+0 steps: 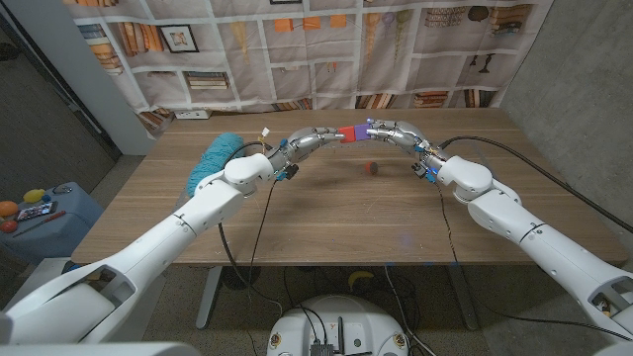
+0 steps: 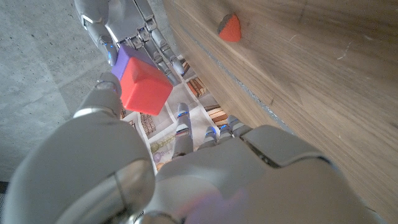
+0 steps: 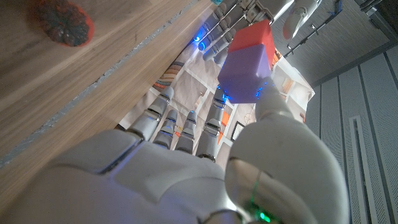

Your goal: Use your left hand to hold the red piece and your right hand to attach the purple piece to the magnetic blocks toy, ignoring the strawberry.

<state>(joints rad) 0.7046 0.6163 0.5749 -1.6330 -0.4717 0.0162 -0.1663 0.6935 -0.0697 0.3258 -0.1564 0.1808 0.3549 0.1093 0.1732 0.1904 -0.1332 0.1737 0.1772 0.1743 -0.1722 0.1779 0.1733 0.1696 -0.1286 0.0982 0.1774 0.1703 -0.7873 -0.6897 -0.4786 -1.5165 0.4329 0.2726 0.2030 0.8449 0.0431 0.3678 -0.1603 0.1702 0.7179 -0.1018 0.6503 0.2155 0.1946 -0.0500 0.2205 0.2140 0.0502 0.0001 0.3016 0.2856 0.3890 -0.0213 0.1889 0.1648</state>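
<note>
Above the far middle of the table, the red piece (image 1: 350,134) and the purple piece (image 1: 368,131) touch face to face. My left hand (image 1: 315,139) is open around the red piece (image 2: 144,87) from the left. My right hand (image 1: 396,133) holds the purple piece (image 3: 245,71) from the right. In the left wrist view the purple piece (image 2: 127,60) sits behind the red one, with my right hand's fingers (image 2: 127,22) beyond it. In the right wrist view the red piece (image 3: 252,36) sits on the purple one's far side. The strawberry (image 1: 372,168) lies on the table below the pieces.
A teal brush-like object (image 1: 214,158) lies on the wooden table (image 1: 326,218) at the left, by my left forearm. Black cables run across the table from both arms. A bookshelf-printed backdrop (image 1: 326,49) hangs behind the far edge.
</note>
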